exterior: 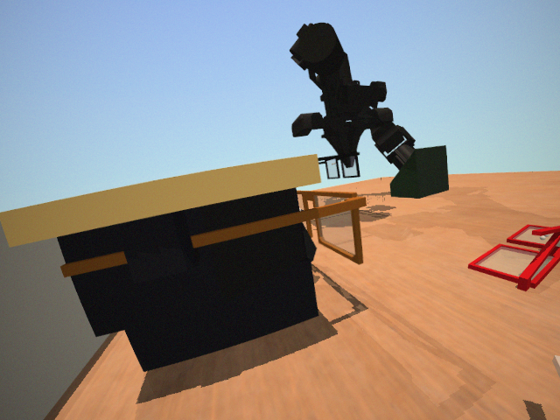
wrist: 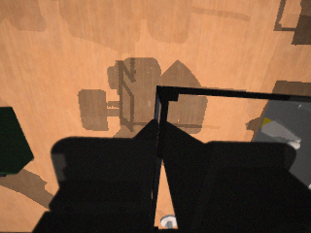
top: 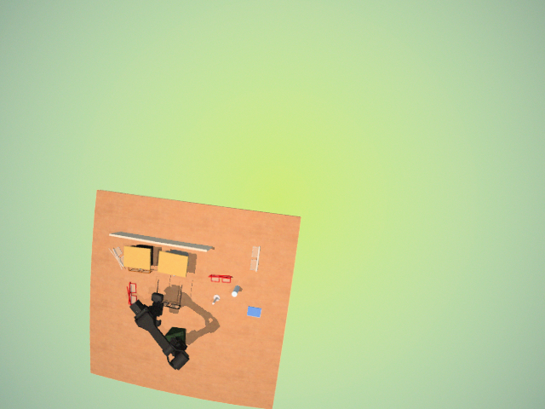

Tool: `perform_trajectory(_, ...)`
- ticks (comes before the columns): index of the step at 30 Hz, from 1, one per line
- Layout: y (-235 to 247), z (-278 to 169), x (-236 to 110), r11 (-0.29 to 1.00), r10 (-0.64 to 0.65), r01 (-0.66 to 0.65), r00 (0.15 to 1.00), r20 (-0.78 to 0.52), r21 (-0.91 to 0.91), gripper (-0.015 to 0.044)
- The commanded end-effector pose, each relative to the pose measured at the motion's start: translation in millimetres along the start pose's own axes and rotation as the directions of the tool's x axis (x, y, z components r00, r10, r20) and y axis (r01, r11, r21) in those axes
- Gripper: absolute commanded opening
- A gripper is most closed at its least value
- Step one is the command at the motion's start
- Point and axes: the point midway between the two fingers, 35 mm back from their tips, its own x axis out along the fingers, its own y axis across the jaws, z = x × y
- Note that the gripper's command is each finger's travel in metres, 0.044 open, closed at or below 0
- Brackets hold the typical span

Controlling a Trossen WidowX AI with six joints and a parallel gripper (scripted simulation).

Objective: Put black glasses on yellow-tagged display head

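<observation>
The black glasses (exterior: 359,167) (wrist: 219,92) are in the air, pinched at the front frame by my gripper (exterior: 348,164) (wrist: 157,124), which is shut on them. In the top view they are in front of the two heads, temples pointing toward the heads. The grey head (wrist: 287,112), with a yellow tag (wrist: 266,122), is at the right edge of the wrist view; from above its flat yellow top (top: 172,262) shows. The other head (top: 137,257) (exterior: 226,280) is black and wears brown glasses (exterior: 337,206). The nose and ears of the grey head cannot be made out clearly.
A long grey panel (top: 160,241) stands behind the heads. Red glasses (top: 220,276) lie to the right, others (top: 129,294) at the left. Pale glasses (top: 257,259) and a blue block (top: 254,311) are at the right, with a white-topped post (top: 234,293). The arm's base is dark green.
</observation>
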Motion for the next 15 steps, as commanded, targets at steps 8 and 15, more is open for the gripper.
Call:
perform_trajectory(8, 2, 1, 11, 1.0, 0.001, -0.001, 1.0, -0.016, -0.008, 0.0)
perform_trajectory(15, 2, 1, 16, 1.0, 0.0, 0.0, 1.0, -0.017, -0.007, 0.0)
